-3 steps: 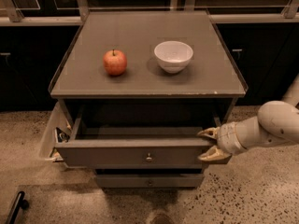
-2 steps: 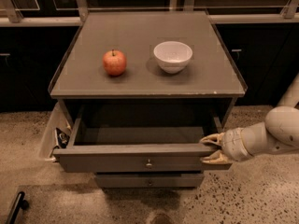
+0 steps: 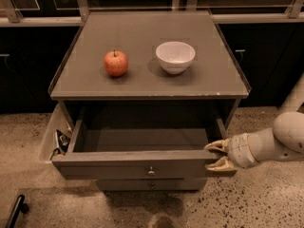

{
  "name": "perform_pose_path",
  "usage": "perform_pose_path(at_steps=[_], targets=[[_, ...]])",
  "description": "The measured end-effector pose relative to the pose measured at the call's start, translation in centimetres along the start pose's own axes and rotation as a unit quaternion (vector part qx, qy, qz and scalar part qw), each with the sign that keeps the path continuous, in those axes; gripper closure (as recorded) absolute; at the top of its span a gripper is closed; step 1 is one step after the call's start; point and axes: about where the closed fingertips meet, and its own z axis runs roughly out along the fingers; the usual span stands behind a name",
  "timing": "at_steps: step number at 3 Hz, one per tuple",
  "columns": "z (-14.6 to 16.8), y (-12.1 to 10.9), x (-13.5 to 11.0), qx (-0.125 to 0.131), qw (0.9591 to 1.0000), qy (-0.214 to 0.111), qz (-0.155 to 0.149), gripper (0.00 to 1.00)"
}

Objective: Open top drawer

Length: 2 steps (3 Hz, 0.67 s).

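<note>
The top drawer (image 3: 123, 161) has slid further out than a moment ago, its grey interior exposed, with the gripper (image 3: 217, 156) clamped on its front's right end below the cabinet top (image 3: 142, 87) bearing an apple (image 3: 116, 63) and white bowl (image 3: 175, 56), so the opening looks nearly complete.

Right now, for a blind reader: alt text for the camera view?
The top drawer of a grey cabinet stands pulled out, the gripper clamping a front corner. An apple and a white bowl sit on top.
</note>
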Motion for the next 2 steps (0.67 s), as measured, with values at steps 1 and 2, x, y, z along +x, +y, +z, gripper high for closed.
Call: perform_pose_path(at_steps=[1,2], targets=[[0.0,0.0,0.0,0.0,1.0,0.0,0.0,0.81],[0.0,0.01,0.0,0.0,1.0,0.0,0.0,0.58]])
